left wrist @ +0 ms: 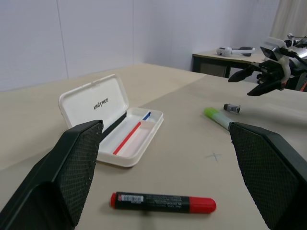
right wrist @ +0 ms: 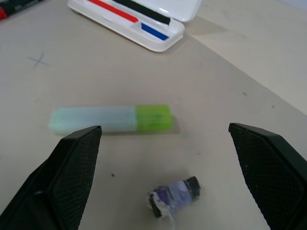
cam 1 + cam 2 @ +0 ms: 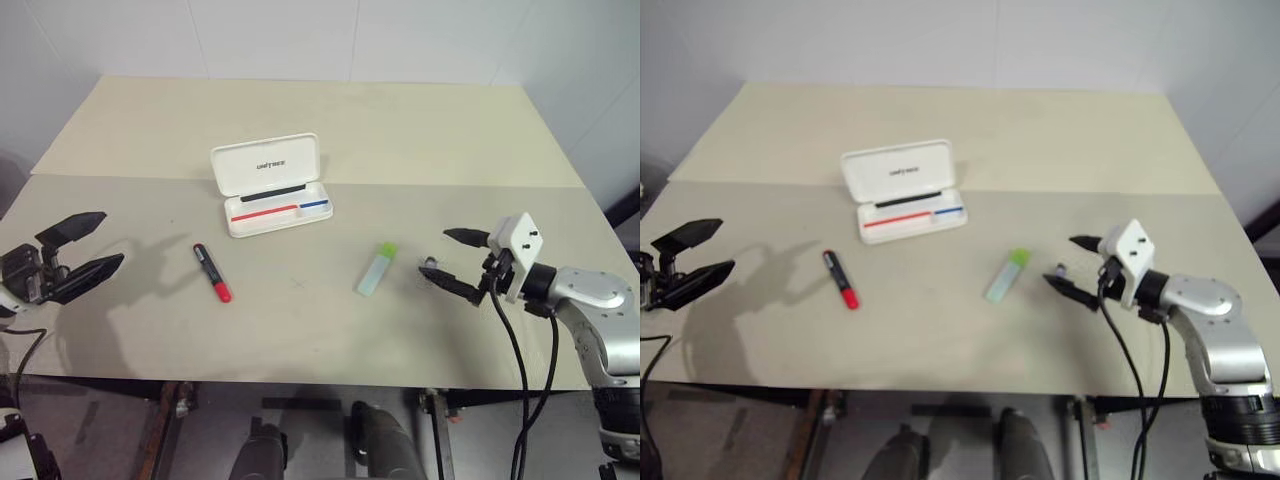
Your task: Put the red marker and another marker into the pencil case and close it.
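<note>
Grippers first, since they're nearest the cam: left gripper (image 3: 72,258) hangs off the table's left edge w/ both fingers spread wide and nothing between them, and right gripper (image 3: 452,260) sits low over the right side of the table (image 3: 300,330), jaws also wide apart and empty. So nothing's picked up yet imo, this looks like the approach stage before the first grab. Just in front of the right gripper there's a small crumpled purple-ish scrap (image 2: 173,195), can't tell what it is, prob not part of the job. A bit beyond that lies the green marker (image 3: 376,270), flat on the table, lime cap pointing away from the robot, near the right gripper but not touching it. The red marker (image 3: 211,273) lies flat on the left-center, red end toward the robot, closer to the left gripper but well apart from it. Farthest back, the pencil case (image 3: 270,185) sits open, lid up w/ the lettering showing, tray w/ red and blue stripes bare, no markers in it. Next move prob: left gripper goes to the red marker, straddles it and closes. It's round and slick-looking, so could skid if the fingers land off-center. Then carry to the tray, same for green w/ the right, lid down last.
</note>
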Robot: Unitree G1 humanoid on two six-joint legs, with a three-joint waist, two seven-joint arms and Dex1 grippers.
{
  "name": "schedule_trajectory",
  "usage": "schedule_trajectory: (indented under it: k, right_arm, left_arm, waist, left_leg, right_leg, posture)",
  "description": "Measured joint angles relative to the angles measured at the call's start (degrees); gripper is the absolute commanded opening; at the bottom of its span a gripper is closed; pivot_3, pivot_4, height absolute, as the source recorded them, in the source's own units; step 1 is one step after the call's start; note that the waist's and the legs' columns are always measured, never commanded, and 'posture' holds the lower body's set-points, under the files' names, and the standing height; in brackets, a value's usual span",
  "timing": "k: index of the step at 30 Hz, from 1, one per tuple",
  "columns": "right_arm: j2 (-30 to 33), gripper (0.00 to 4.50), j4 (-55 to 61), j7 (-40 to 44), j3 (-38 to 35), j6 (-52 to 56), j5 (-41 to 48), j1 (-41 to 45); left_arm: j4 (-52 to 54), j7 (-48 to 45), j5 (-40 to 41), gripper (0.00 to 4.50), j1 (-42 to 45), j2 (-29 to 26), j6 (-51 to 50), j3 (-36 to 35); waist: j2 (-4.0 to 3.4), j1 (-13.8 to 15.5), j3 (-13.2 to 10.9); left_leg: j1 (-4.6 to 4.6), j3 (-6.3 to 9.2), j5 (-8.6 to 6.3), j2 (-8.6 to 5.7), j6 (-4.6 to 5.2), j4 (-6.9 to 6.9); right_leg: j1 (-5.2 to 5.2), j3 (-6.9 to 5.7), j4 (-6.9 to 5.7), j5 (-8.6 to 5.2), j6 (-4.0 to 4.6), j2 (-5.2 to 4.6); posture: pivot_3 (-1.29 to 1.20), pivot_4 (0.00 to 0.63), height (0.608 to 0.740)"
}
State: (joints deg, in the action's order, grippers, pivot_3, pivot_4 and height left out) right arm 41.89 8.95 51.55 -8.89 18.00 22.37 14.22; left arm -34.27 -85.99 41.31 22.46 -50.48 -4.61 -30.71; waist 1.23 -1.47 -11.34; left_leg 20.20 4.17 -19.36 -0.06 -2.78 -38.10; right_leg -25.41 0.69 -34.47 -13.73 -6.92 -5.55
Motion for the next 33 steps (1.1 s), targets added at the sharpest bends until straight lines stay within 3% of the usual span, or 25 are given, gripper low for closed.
schedule_trajectory:
  k: [13,22,33]
  right_arm:
    - [-2.0,4.50,6.0,-4.1,-0.4,1.9,1.3,-1.3]
    - [-2.1,4.50,13.3,-5.3,2.6,5.7,1.5,-4.6]
    - [-3.5,4.50,18.5,-10.0,3.0,6.9,0.1,-10.5]
  left_arm:
    - [-1.8,0.1,-2.9,4.46,6.3,2.9,2.1,5.1]
    - [3.6,5.1,-8.9,4.46,9.5,7.1,-0.1,14.1]
    - [-17.7,7.5,-22.7,4.46,28.8,14.8,8.3,24.4]
  waist:
    - [0.04,0.0,0.0]
    - [0.08,0.1,0.0]
    - [0.16,1.2,0.1]
  left_leg:
    - [0.00,-0.03,0.00,0.00,0.00,-0.01]
    - [0.01,-0.04,0.00,-0.03,0.01,-0.07]
    - [0.08,-0.08,0.03,-0.08,0.05,-0.15]
  right_leg:
    - [0.00,0.04,-0.08,0.01,-0.02,0.01]
    - [0.00,0.10,-0.08,0.05,-0.08,0.01]
    - [0.01,0.13,-0.01,0.15,-0.13,0.03]
  posture:
    - [0.00,0.150,0.740]
    - [0.00,0.150,0.740]
    - [0.00,0.150,0.740]
